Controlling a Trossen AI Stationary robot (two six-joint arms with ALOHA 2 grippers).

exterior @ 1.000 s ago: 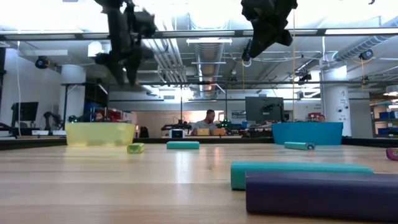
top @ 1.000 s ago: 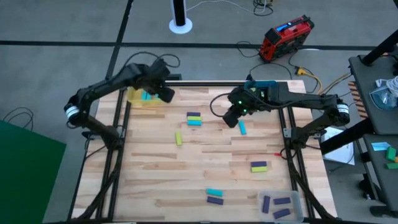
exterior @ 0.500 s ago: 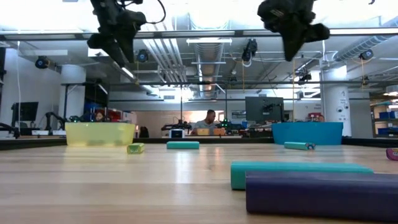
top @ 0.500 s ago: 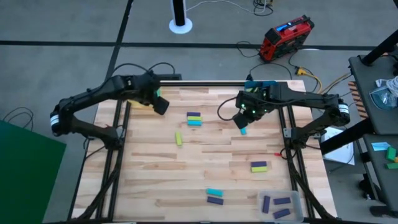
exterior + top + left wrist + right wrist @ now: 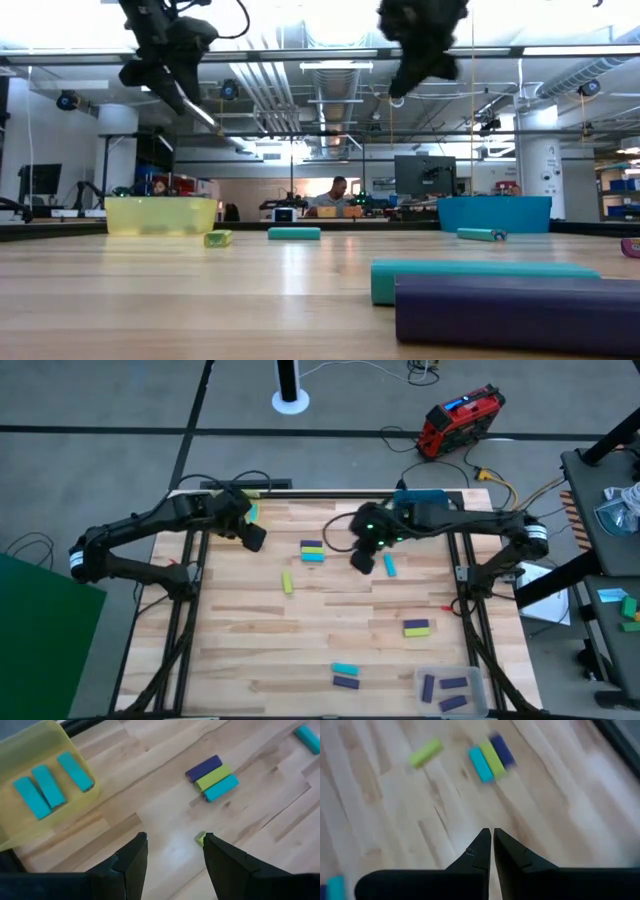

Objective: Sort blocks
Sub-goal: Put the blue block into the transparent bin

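Reaching for the side-by-side trio of blocks point(image 5: 312, 550) on the tabletop point(image 5: 330, 630) goes best if the empty, closed right gripper point(image 5: 362, 561) opens first — the left gripper point(image 5: 254, 539), open and empty, hovers near the yellow tray point(image 5: 30, 827).

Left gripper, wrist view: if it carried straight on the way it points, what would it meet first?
Probably the small yellow-green block lying alone on the wooden table, just ahead of the open left gripper; depth is uncertain.
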